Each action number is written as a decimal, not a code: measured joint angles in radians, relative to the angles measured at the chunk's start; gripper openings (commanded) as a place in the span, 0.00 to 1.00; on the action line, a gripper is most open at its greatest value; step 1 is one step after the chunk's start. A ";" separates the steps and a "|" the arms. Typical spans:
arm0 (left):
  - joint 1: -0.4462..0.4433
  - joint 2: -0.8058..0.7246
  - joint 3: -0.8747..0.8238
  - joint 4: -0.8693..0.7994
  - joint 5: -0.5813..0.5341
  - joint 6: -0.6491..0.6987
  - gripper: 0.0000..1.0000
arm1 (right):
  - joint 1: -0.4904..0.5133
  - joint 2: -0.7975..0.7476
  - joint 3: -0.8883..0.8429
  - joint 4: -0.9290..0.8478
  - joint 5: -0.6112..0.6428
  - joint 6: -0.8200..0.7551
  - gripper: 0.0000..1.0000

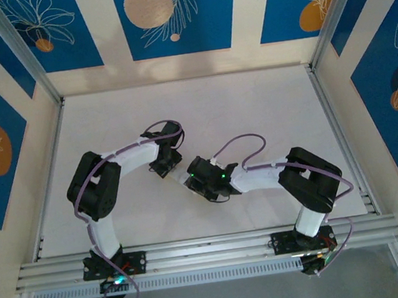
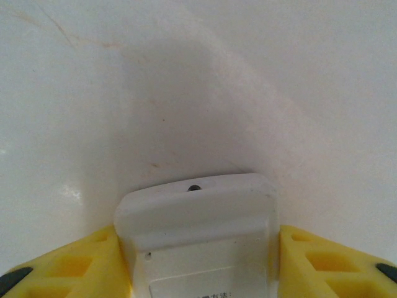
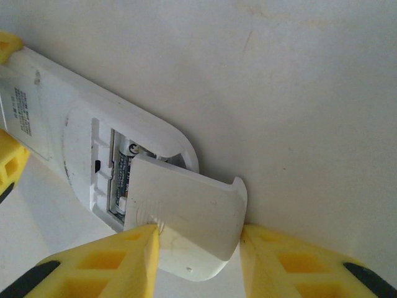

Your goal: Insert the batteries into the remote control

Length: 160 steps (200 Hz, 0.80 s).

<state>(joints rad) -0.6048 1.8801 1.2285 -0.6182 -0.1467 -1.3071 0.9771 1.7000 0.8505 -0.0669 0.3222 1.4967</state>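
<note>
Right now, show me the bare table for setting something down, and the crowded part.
Free: the wide strip of table between the far wall and the grippers, plus the far corners. Crowded: the centre, where the left gripper clamps the remote control and the right gripper flanks its battery cover.
</note>
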 measured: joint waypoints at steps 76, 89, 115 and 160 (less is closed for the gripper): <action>0.000 -0.002 -0.005 0.005 0.000 0.000 0.52 | -0.026 0.007 0.018 -0.024 -0.006 0.005 0.39; 0.001 -0.004 -0.007 0.007 0.001 0.000 0.52 | -0.029 0.009 0.020 -0.023 -0.011 0.005 0.39; 0.001 -0.006 -0.011 0.011 0.002 0.000 0.51 | -0.030 0.014 0.027 -0.014 -0.016 0.001 0.38; 0.005 -0.007 -0.013 0.014 0.008 0.000 0.52 | -0.031 0.015 0.027 0.000 -0.015 0.001 0.40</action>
<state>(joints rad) -0.6003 1.8729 1.2160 -0.6044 -0.1387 -1.3071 0.9459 1.7149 0.8772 -0.0673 0.3069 1.4979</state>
